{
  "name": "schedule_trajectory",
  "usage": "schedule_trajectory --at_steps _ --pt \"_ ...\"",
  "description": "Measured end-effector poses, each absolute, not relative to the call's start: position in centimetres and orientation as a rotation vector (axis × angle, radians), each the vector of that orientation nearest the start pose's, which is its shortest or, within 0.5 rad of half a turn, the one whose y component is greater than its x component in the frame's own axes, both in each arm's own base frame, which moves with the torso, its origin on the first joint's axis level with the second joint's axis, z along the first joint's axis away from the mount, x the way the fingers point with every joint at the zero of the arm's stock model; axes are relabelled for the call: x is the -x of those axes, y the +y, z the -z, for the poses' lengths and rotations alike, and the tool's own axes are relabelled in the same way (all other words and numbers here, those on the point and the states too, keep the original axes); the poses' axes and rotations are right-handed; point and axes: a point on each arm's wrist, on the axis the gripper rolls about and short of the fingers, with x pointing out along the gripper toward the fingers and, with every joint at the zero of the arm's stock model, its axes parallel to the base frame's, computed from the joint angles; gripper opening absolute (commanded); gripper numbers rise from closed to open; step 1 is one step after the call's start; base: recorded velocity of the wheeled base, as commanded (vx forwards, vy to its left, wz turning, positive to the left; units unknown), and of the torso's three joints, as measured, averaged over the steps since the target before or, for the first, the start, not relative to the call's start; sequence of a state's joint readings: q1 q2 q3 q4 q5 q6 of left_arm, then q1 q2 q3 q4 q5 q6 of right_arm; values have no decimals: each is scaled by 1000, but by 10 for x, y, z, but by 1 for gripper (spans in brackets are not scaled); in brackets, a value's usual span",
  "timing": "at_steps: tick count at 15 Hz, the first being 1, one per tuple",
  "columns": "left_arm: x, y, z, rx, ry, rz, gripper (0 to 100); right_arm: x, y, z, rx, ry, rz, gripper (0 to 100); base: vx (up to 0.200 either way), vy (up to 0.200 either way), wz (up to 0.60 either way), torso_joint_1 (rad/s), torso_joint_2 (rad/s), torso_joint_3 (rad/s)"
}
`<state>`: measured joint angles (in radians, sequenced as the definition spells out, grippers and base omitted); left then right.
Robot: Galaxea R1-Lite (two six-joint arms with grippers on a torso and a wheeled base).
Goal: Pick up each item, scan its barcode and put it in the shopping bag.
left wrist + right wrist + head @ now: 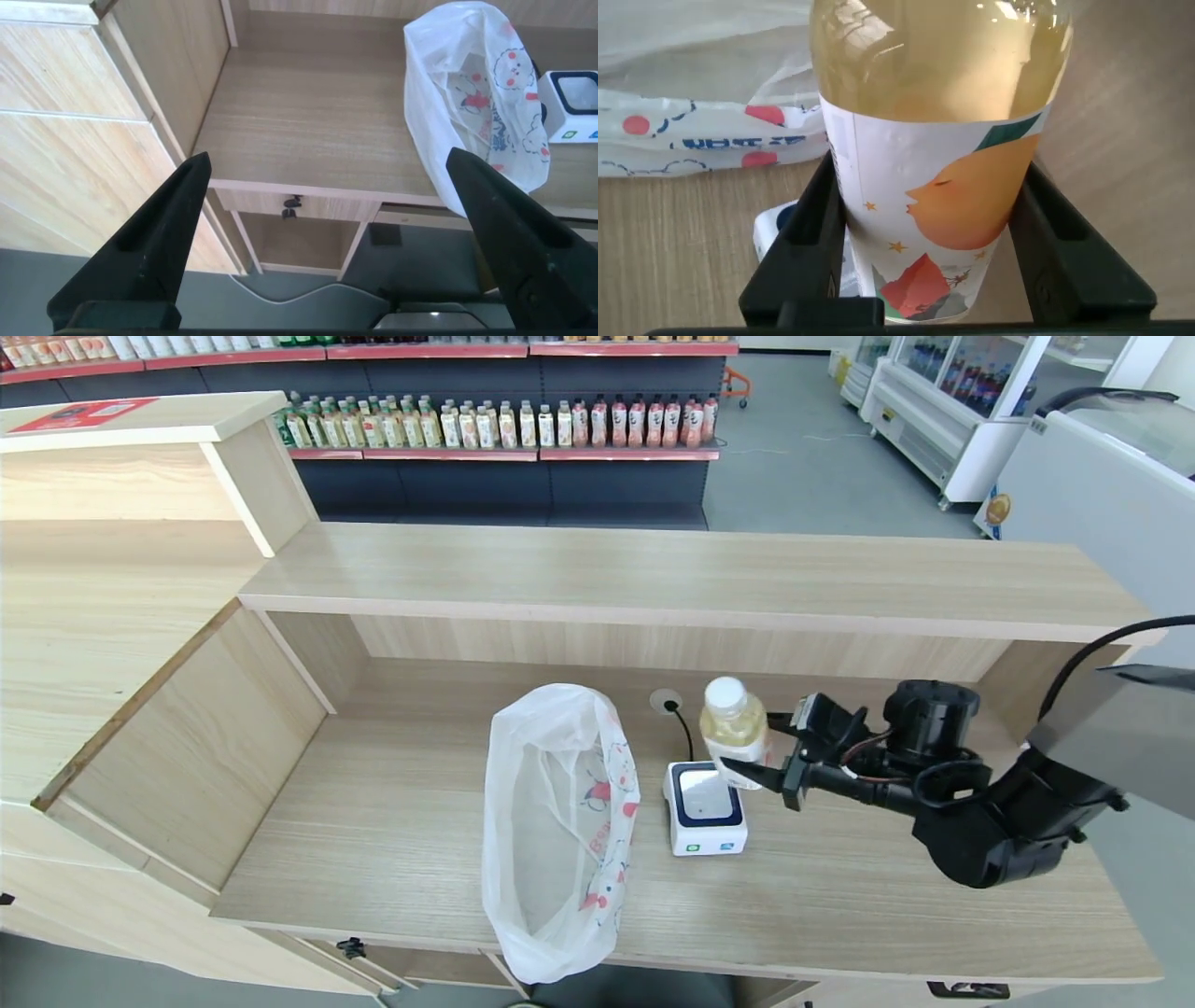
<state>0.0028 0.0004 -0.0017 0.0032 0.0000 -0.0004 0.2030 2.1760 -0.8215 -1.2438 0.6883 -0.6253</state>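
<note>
On the desk [373,821], the shopping bag [560,821] stands left of the scanner [707,807]. The right gripper [744,753] clamps a bottle [733,721] above it; the left gripper [327,168] is spread apart

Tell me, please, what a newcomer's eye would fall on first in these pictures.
The right gripper clamps an upright bottle of pale yellow drink just over the white scanner, at the middle of the counter. To the scanner's left stands an open white bag with red print.

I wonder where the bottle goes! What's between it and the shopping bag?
The white scanner on the counter, in the head view. The right gripper holds the bottle at one side, the shopping bag stands opposite.
</note>
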Motion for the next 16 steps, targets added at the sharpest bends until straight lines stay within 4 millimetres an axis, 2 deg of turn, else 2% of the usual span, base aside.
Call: schedule_trajectory --at_steps 4,6,7,11,14,16 --pt "23 0 -76 2 2 -3 100 -339 94 -115 113 23 -539 0 0 0 0 0 0 0" --pt "23 0 -76 2 1 -3 100 -326 103 -124 -19 98 -476 0 0 0 0 0 0 0" --pt "23 0 -76 2 1 -2 100 -321 109 -129 -80 119 -454 0 0 200 0 -2 2 2" --pt "23 0 -76 2 1 -1 100 -311 129 -139 -116 116 -488 0 0 200 0 8 4 2" --pt "23 0 -76 0 2 -1 100 -309 152 -136 -141 138 -546 0 0 0 0 0 0 0" --pt "23 0 -76 0 2 0 100 -311 167 -127 -139 172 -580 0 0 0 0 0 0 0"
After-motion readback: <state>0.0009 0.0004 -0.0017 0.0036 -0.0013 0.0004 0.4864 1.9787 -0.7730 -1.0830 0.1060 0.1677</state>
